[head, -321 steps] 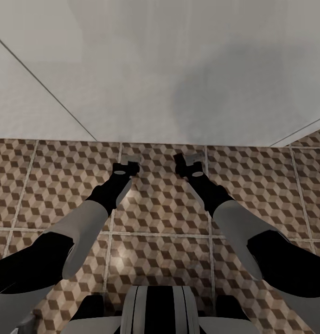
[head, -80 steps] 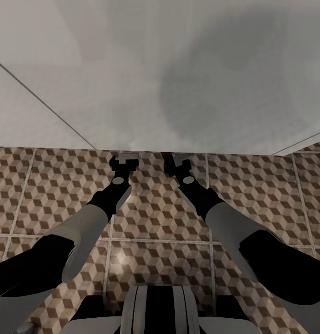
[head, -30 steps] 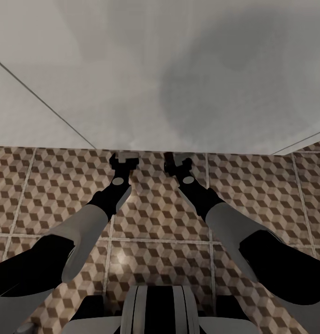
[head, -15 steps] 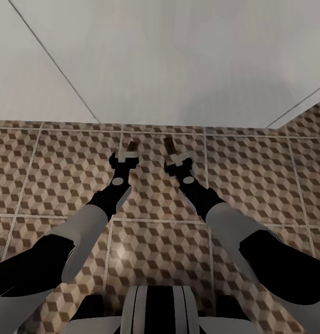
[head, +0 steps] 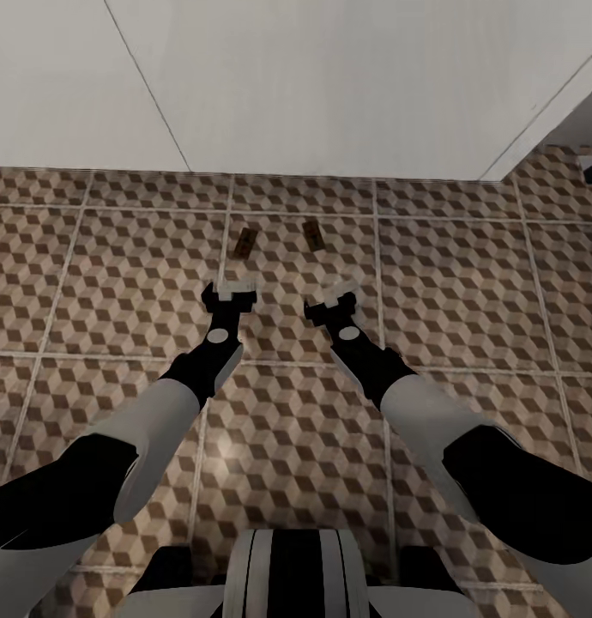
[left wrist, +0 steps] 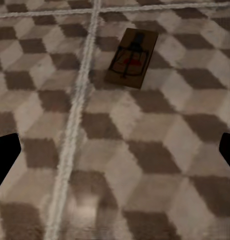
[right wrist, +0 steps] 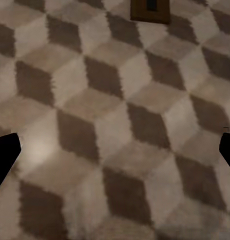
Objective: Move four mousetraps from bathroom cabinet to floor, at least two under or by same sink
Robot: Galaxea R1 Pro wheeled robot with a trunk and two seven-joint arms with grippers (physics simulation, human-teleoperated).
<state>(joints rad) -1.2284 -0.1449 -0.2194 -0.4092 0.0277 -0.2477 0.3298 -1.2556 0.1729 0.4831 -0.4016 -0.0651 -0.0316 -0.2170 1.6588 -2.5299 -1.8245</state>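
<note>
Left hand (head: 228, 294), right hand (head: 331, 298): both spread wide, empty, low over bathroom floor (head: 116, 283).

Beyond them, two mousetraps (head: 244, 244) (head: 311, 236) flat on tiles, apart, near white vanity front (head: 330, 94).

Judgement: half done; two more traps left to fetch from cabinet.

No readable text, labels or numbers anywhere.

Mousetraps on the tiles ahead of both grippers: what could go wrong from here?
1. Two mousetraps lie on the bathroom floor before the white unit; whether that is the sink's vanity cannot be told.
2. They lie near the open left gripper and right gripper; driving forward could displace them.
</note>
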